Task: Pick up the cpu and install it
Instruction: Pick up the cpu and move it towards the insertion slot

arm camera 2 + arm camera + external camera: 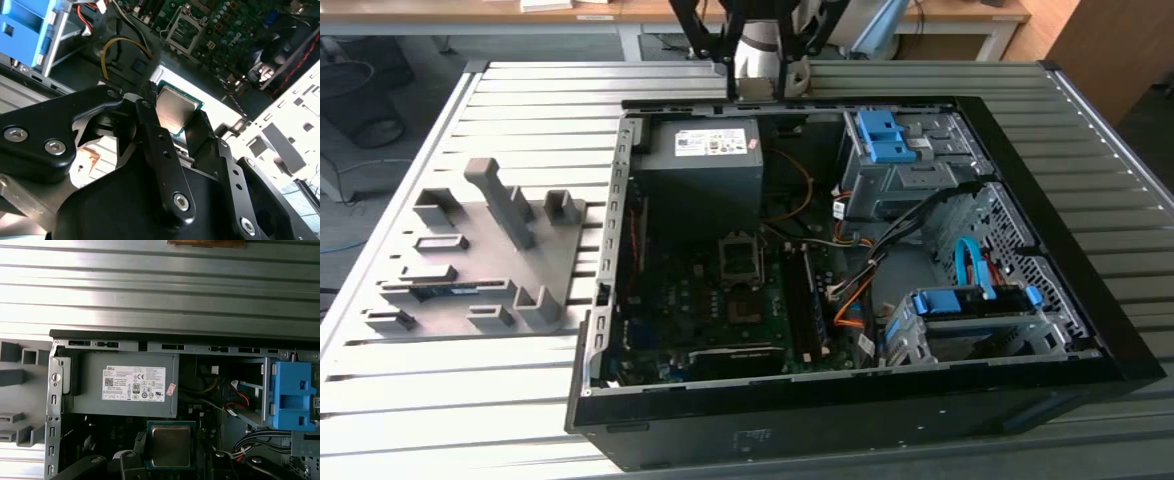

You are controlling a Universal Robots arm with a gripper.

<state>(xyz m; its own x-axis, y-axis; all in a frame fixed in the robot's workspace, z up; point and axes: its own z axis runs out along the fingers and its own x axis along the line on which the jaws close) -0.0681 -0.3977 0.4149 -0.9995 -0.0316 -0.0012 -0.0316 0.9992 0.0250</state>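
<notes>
— One chip to find: where is the cpu (170,446)?
— Clamped in the gripper (174,112), over the open computer case (854,412), near the grey power supply (125,400).
— Anything around?
— Cables (260,436) and a blue drive cage (292,395) beside; the fingers (160,145) cover the chip's sides.

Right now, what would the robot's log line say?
tool: shut on cpu | position: above open computer case | motherboard socket: empty

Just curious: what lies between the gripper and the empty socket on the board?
In the exterior view, the power supply lies between the gripper, holding the cpu, and the socket.
</notes>
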